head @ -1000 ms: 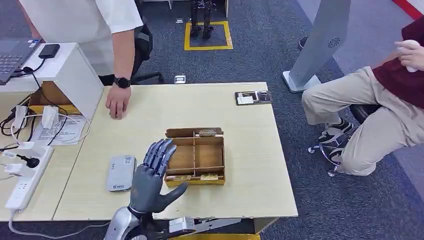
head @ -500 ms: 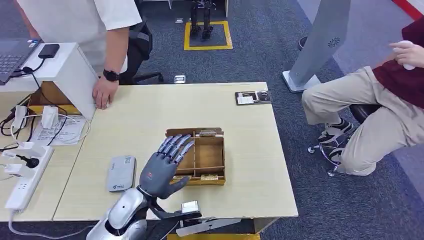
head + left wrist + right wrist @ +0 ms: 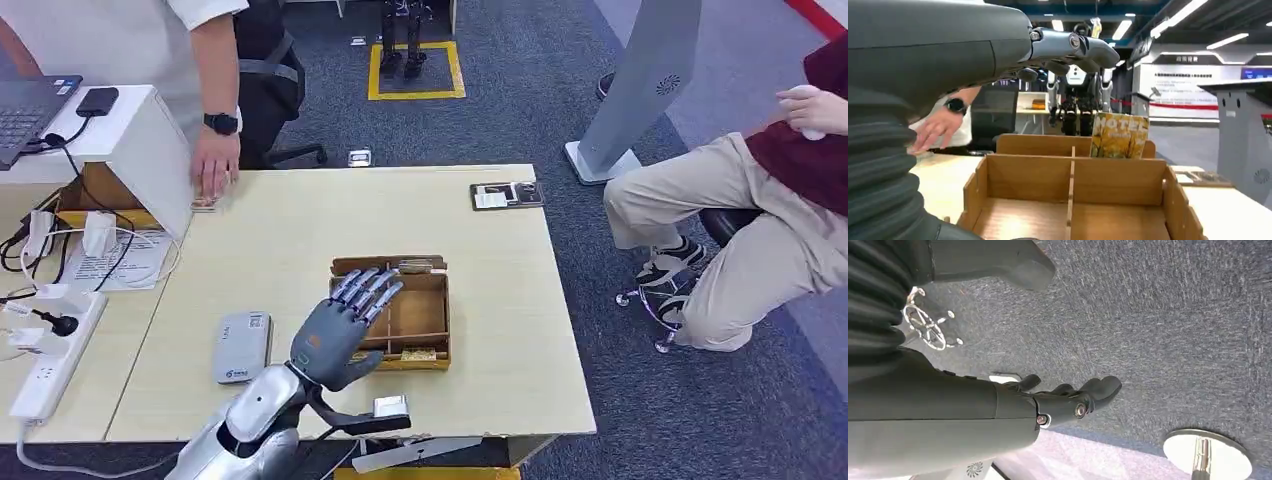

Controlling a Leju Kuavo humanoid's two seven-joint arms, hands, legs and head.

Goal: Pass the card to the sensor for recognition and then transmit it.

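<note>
My left hand point(image 3: 340, 335) hovered open and empty over the wooden box's point(image 3: 436, 318) near-left corner — the card point(image 3: 1119, 135) stood upright against its far wall, straight ahead.

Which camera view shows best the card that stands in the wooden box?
The left wrist view: the card stands upright in the back compartment of the wooden box, its yellow printed face towards the camera. In the head view it is a thin strip seen from above. The right wrist view looks at carpet.
</note>
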